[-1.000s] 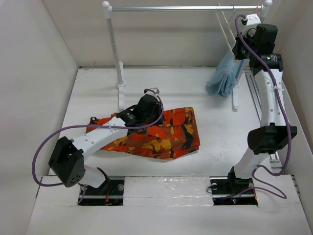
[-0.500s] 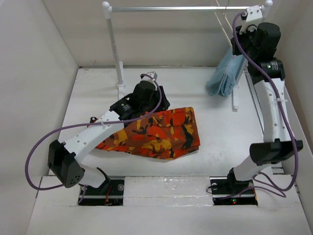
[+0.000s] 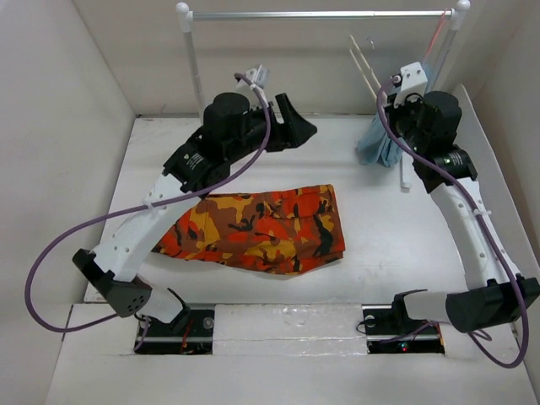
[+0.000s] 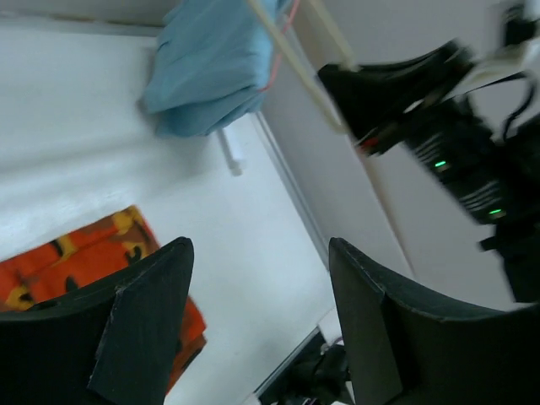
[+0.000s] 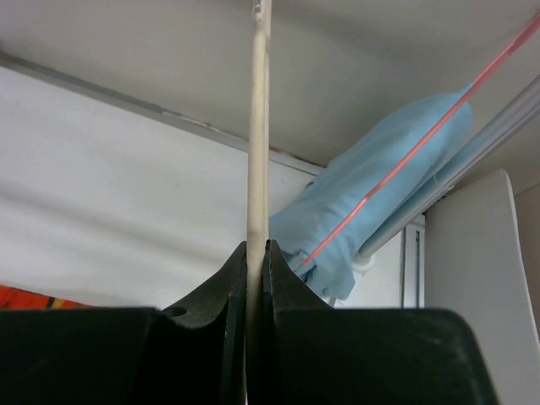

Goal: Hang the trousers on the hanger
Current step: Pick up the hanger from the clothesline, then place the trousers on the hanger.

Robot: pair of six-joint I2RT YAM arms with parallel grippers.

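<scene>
The camouflage trousers (image 3: pixel 261 228) lie flat on the table, held by nothing. An edge of them shows in the left wrist view (image 4: pixel 76 253). My left gripper (image 3: pixel 302 125) is open and empty, raised above the table behind the trousers; its jaws stand wide apart in the left wrist view (image 4: pixel 260 253). My right gripper (image 3: pixel 391 97) is shut on a bar of the cream hanger (image 3: pixel 364 66), which is held below the rail. In the right wrist view the jaws (image 5: pixel 257 253) clamp the cream bar (image 5: pixel 258 126). The hanger (image 4: pixel 287 55) also shows in the left wrist view.
A clothes rail (image 3: pixel 321 14) spans the back on two white posts (image 3: pixel 196 80). A light blue garment (image 3: pixel 384 135) hangs at the right end on a pinkish-red hanger (image 3: pixel 437 34), also in the right wrist view (image 5: pixel 371 194). White walls enclose the table.
My left gripper rose off the trousers and swung back and to the right, open. My right gripper moved toward the front and a little left with the cream hanger, away from the rail.
</scene>
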